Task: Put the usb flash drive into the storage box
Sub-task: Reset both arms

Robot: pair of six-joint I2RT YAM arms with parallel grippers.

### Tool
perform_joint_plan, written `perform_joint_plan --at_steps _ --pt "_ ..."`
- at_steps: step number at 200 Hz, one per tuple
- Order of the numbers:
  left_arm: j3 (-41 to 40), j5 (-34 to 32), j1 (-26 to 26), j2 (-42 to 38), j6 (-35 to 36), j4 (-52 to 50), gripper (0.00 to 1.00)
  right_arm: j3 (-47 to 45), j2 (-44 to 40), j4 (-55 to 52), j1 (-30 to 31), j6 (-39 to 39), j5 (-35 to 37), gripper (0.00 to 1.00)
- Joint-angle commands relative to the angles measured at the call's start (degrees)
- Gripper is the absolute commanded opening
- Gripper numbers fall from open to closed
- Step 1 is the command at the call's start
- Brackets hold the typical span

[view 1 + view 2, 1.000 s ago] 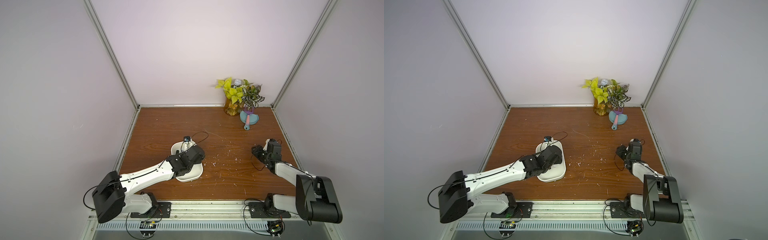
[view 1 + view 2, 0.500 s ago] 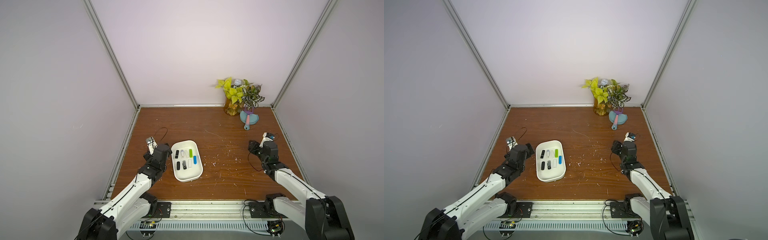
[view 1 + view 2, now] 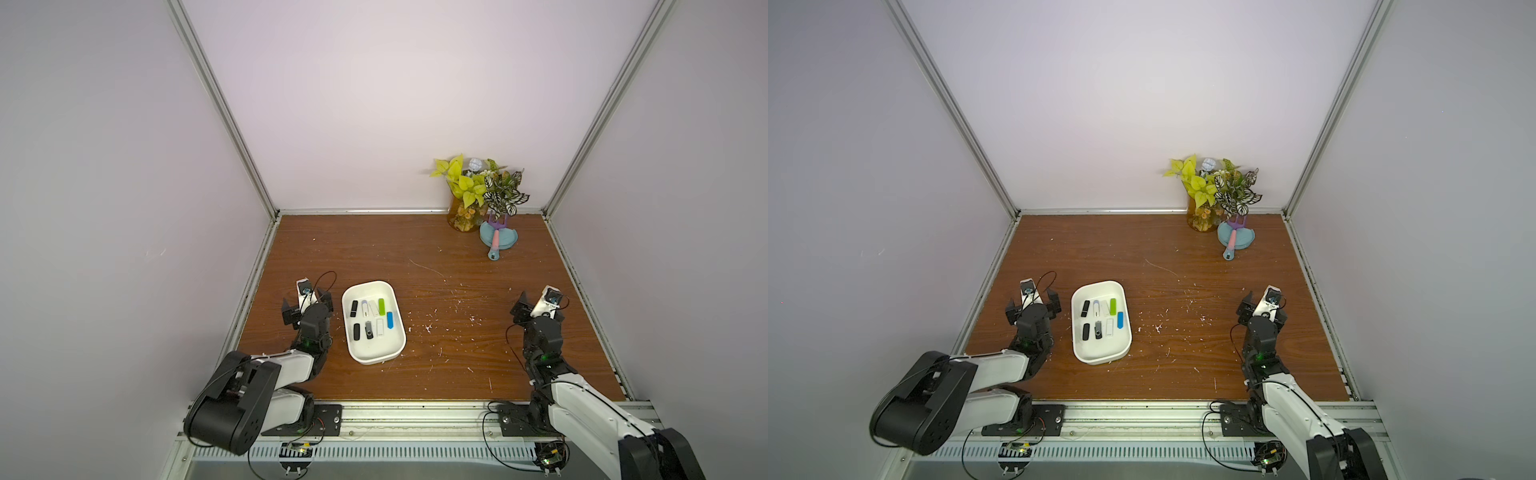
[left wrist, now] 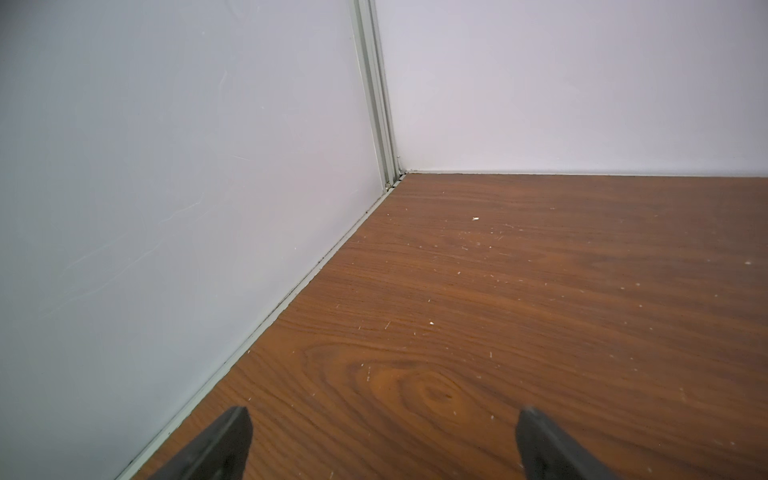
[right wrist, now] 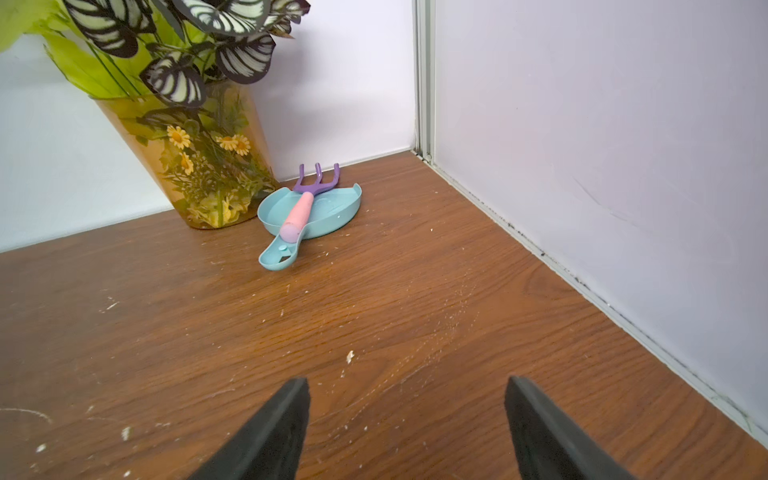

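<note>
Eight drives (image 3: 368,331) lie in two rows inside the white box (image 3: 376,353), seen in both top views on the left half of the wooden counter (image 3: 457,353). They are black, white, green and blue, all flat on the box floor and inside its low rim (image 3: 1100,355). No drive shows on the bare wood around the box.

The left end effector (image 3: 306,305) hovers just beside the box, on the side nearer the left wall. Its jaws are spread wide with nothing between them, and its wrist view (image 4: 384,415) shows only wood and the corner of the enclosure past the two dark fingertips (image 4: 232,432).

The right end effector (image 3: 540,309) is well apart from the box, near the right wall. It is also spread wide and empty, with bare counter between its fingertips (image 5: 291,407) in its wrist view.

In the far right corner stands an amber vase (image 5: 208,166) of leaves and flowers. Just beside it is a pale blue dish (image 5: 332,208) with a pink-handled purple rake (image 5: 305,208) lying across it. White specks dot the wood.
</note>
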Motion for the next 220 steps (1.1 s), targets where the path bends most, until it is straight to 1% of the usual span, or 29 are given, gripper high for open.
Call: perform_joint_plan --at_steps 1,8,19,24,30,35,40,44,51,62,75,81,88,95,97,99,100,102,106,108,118,121,134,152,174,194,220 --pt "2.0 2.91 2.56 3.0 4.04 11.64 0.98 1.08 8.93 16.41 -0.95 -8.08 2.21 0.83" --pt "1.4 6.79 2.51 3.17 4.86 13.3 0.98 1.64 12.28 18.95 -1.46 -8.3 1.85 0.84" --pt "0.46 12.05 2.52 3.63 6.34 15.99 0.98 1.67 16.89 26.07 -1.82 -9.21 2.38 0.84" --pt "0.47 12.91 2.55 4.22 6.85 16.58 0.98 1.59 18.7 29.07 -2.02 -9.56 2.49 0.84" --pt "0.58 11.55 2.77 5.77 6.59 18.44 0.98 1.45 20.96 32.65 -2.93 -9.4 1.6 0.85" --pt "0.47 10.26 3.21 7.48 6.14 20.63 0.98 1.73 22.71 34.12 -4.07 -8.33 0.4 0.85" --pt "0.18 10.56 4.04 9.31 5.34 22.9 0.98 2.36 23.93 34.06 -5.17 -6.41 -0.11 0.85" --pt "-0.19 12.47 5.08 10.73 4.93 25.28 0.98 2.69 24.7 33.59 -5.94 -4.58 -1.23 0.85" --pt "-0.96 15.67 6.67 12.77 4.73 28.97 0.98 2.68 26.95 35.03 -7.9 -2.97 -5.62 0.85" --pt "-0.19 19.97 7.69 13.41 4.37 25.5 0.99 2.13 31.02 42.42 -8.34 -4.24 -7.17 0.84" --pt "0.9 20.04 7.78 15.71 4.79 27.2 0.99 3.81 29.36 36.2 -8.34 -5.3 -10.97 0.84" --pt "1.22 20.01 7.82 15.49 4.4 25.79 0.99 4.29 28.46 33.67 -8.4 -5.74 -12.94 0.83" --pt "2.3 20.28 8.2 15.0 3.77 22.79 0.99 4.55 29.58 34.95 -8.34 -6.52 -14.66 0.82" --pt "2.65 21.08 8.72 15.0 3.47 22.57 0.99 5.03 31.89 35.7 -8.42 -7.23 -16.73 0.81" --pt "2.56 21.22 8.83 15.05 3.44 22.69 0.99 5.24 33.26 37.38 -8.41 -7.51 -16.79 0.81" --pt "2.58 21.12 8.83 15.0 3.46 22.64 0.99 5.35 34.79 39.45 -8.33 -7.89 -16.65 0.84" --pt "2.6 21.15 8.83 14.98 3.46 22.6 0.99 5.31 35.76 40.42 -8.25 -7.96 -16.57 0.88" --pt "2.59 21.1 8.83 14.98 3.48 22.57 0.99 5.22 37.26 43.61 -8.21 -8.25 -16.73 0.92" --pt "2.62 21.15 8.83 14.97 3.39 22.56 0.99 4.86 38.92 46.25 -7.89 -9.25 -17.51 0.96" --pt "2.58 21.17 8.83 14.98 3.44 22.63 0.99 4.95 38.62 45.4 -7.77 -9.45 -17.73 0.96" --pt "2.49 21.17 8.83 14.95 3.43 22.64 0.99 8.44 34.12 31.02 -7.63 -8.9 -18.21 0.98" --pt "2.53 21.16 8.83 14.94 3.45 22.71 0.99 9.03 33.95 29.72 -7.66 -8.42 -17.44 0.99" --pt "2.36 21.22 8.83 14.93 3.41 22.73 0.99 7.71 37.78 38.93 -7.64 -8.76 -16.16 0.99" --pt "2.37 21.15 8.83 14.89 3.46 22.93 0.99 9.64 34.85 30.15 -7.64 -8.5 -16.56 0.99" --pt "2.36 21.16 8.83 14.87 3.44 22.9 0.99 8.27 37.11 36.77 -7.62 -8.94 -16.92 1.0" --pt "2.36 21.15 8.83 14.89 3.46 22.92 0.99 8.94 36.17 33.8 -7.64 -8.97 -17.26 1.0" --pt "2.33 21.2 8.85 14.92 3.44 22.93 0.99 8.62 36.89 35.57 -7.64 -9.16 -17.37 1.0"
